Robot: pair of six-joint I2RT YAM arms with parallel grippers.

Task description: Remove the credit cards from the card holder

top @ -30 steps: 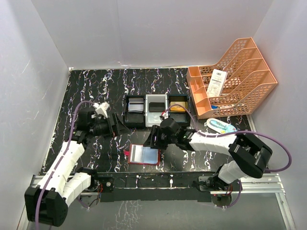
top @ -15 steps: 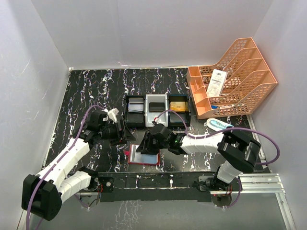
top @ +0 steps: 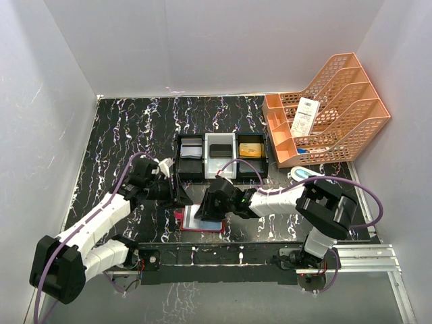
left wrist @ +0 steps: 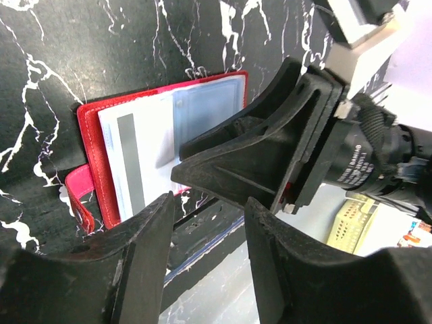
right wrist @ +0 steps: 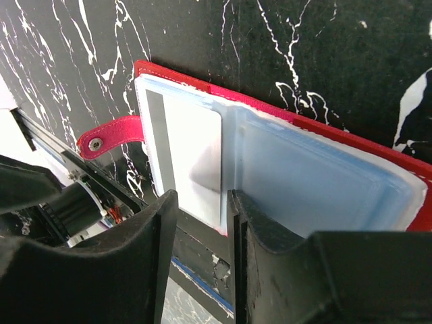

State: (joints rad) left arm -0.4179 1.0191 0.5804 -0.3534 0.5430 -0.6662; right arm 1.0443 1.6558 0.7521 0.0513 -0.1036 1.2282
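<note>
The card holder (top: 201,229) lies open near the table's front edge, a dark-red wallet (right wrist: 283,111) with its snap tab (right wrist: 108,139) out to the side. A pale credit card (right wrist: 187,158) with a grey stripe sits on its clear inner pockets (right wrist: 317,182); the left wrist view shows the same card (left wrist: 138,158). My right gripper (right wrist: 201,200) hangs open low over the wallet, its jaws either side of that card's near edge. My left gripper (left wrist: 210,202) is open and empty beside the wallet's left end, facing the right gripper (left wrist: 270,152). From above, the left gripper (top: 183,198) and the right gripper (top: 206,210) almost meet.
A black-and-white three-compartment tray (top: 220,138) with cards stands just behind the wallet. An orange mesh file rack (top: 337,111) fills the back right, and a small blue-white item (top: 310,177) lies before it. The front rail (top: 223,251) runs right below the wallet.
Both arms have come in toward the wallet: the left gripper moved right and nearer, the right gripper dropped left onto the open wallet. Both sets of jaws have narrowed.
</note>
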